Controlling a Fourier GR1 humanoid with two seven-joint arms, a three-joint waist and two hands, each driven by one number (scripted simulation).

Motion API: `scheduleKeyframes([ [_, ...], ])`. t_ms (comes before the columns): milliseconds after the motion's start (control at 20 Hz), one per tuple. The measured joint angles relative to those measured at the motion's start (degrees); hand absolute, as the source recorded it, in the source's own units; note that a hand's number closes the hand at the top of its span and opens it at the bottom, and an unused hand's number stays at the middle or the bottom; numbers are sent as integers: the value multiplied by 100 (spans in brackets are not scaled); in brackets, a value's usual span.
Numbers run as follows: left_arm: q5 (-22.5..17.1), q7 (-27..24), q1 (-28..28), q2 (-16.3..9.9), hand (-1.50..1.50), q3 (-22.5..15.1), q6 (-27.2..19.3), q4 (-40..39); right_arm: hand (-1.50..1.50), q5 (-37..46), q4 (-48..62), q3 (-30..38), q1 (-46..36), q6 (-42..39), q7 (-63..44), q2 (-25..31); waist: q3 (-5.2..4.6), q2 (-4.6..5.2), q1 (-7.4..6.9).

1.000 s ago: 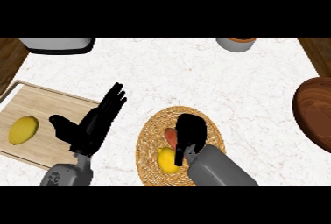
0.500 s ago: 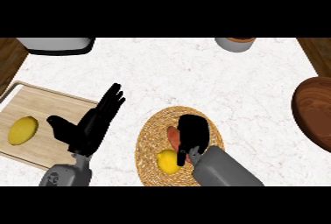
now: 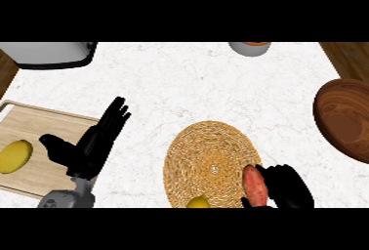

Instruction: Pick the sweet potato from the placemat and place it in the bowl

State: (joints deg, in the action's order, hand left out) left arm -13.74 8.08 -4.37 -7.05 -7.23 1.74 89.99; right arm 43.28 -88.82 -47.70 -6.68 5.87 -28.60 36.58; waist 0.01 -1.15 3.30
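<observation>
The reddish-orange sweet potato (image 3: 254, 186) sits at the lower right rim of the round woven placemat (image 3: 209, 156), and my right hand (image 3: 286, 188) curls round it from the right, near the view's lower edge. A dark wooden bowl (image 3: 346, 119) stands at the right edge, up and to the right of that hand. At the lower left my left hand (image 3: 90, 144) rests open with fingers up, over the edge of a cutting board.
A yellow lemon (image 3: 198, 201) lies on the placemat's lower edge. A wooden cutting board (image 3: 36, 146) at left carries a yellow fruit (image 3: 14, 156). A grey appliance (image 3: 51, 52) sits at top left and a small cup (image 3: 250, 48) at top centre.
My right hand has moved from the placemat's middle to its lower right rim, taking the sweet potato with it. The forearm has dropped out of view. The left hand has not moved.
</observation>
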Motion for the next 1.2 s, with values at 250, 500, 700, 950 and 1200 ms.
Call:
scheduleKeyframes([
  [250,43,61,36,11,0,-14,-52,109,150,-83,-1140,566,1095,948,612,1571,-5,28,24],
  [500,9,96,12,-32,0,60,-21,119,150,-404,-2546,1183,2187,1812,804,2647,-10,24,91],
  [700,76,27,164,16,0,31,-82,157,150,-628,-3522,1894,2836,2397,683,3350,-15,8,142],
  [950,83,47,169,-19,0,45,-45,200,150,-1099,-4388,2972,3457,2739,403,4034,-16,13,138],
  [1200,91,41,150,1,0,46,-23,184,150,-1502,-4438,3910,3897,2935,544,4187,-11,24,99],
])
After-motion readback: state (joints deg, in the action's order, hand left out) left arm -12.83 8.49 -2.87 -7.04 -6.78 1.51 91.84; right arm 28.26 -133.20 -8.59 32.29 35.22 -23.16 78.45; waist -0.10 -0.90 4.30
